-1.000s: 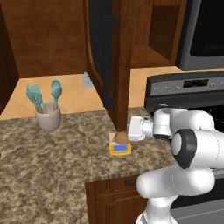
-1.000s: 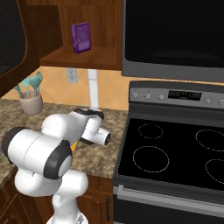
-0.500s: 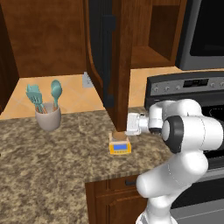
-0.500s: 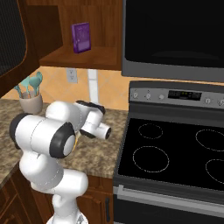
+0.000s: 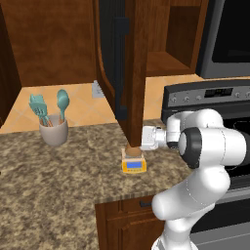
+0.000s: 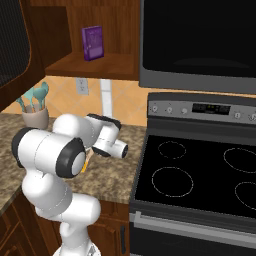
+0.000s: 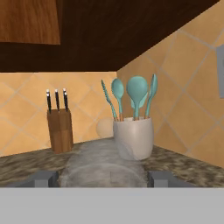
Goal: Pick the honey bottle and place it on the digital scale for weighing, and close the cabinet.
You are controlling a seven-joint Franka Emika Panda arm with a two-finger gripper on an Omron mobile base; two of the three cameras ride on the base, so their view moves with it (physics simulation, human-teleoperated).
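With the bottle (image 5: 133,147) already sitting on the scale (image 5: 134,164), my gripper (image 5: 145,138) hangs just right of it, jaw state unclear, and the open cabinet door (image 5: 131,73) stands edge-on right above, handle (image 5: 120,68) on its left face.

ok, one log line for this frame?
honey bottle: on scale | cabinet door: open | end effector: beside bottle, grip unclear

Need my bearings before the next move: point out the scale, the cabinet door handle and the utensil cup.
scale (image 5: 134,165), left base view, blue front display.
cabinet door handle (image 5: 120,63), left base view, middle of black bar.
utensil cup (image 7: 133,139), hand view, front wall.
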